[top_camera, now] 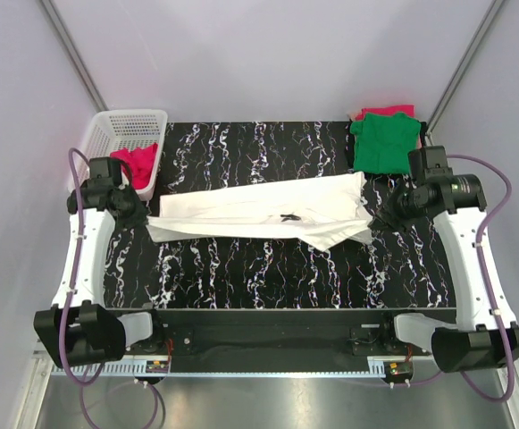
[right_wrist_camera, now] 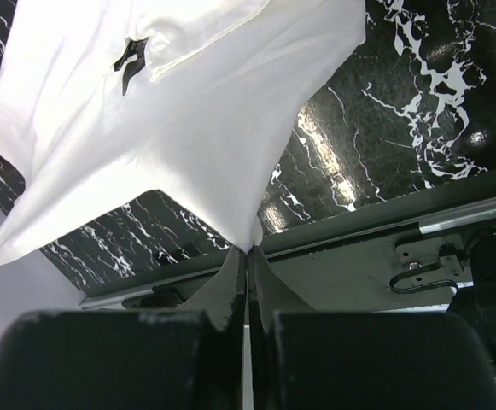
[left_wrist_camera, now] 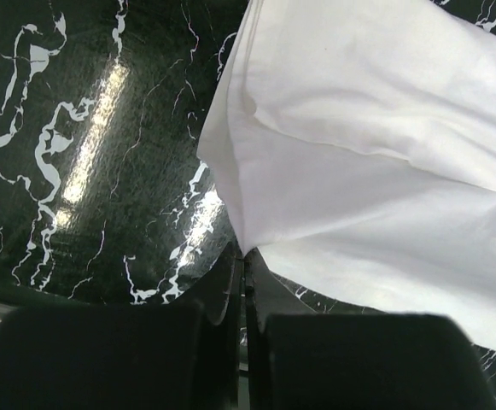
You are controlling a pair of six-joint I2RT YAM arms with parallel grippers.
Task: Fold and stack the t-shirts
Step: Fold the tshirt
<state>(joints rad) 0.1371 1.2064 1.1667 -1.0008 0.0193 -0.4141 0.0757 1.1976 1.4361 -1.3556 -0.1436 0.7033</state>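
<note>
Across mid surface [top_camera: 268, 277], the white t-shirt [top_camera: 259, 213] is held taut: left gripper [left_wrist_camera: 243, 260] clamped on one end, right gripper [right_wrist_camera: 248, 256] on the other (tension likely flattens it for folding); green t-shirt [top_camera: 384, 143] is parked far-right.

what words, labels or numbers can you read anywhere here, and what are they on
No text can be read anywhere.
The white t-shirt carries one small black mark: a shape, with no letters to make out.
The green t-shirt and the basket show no print.
</note>
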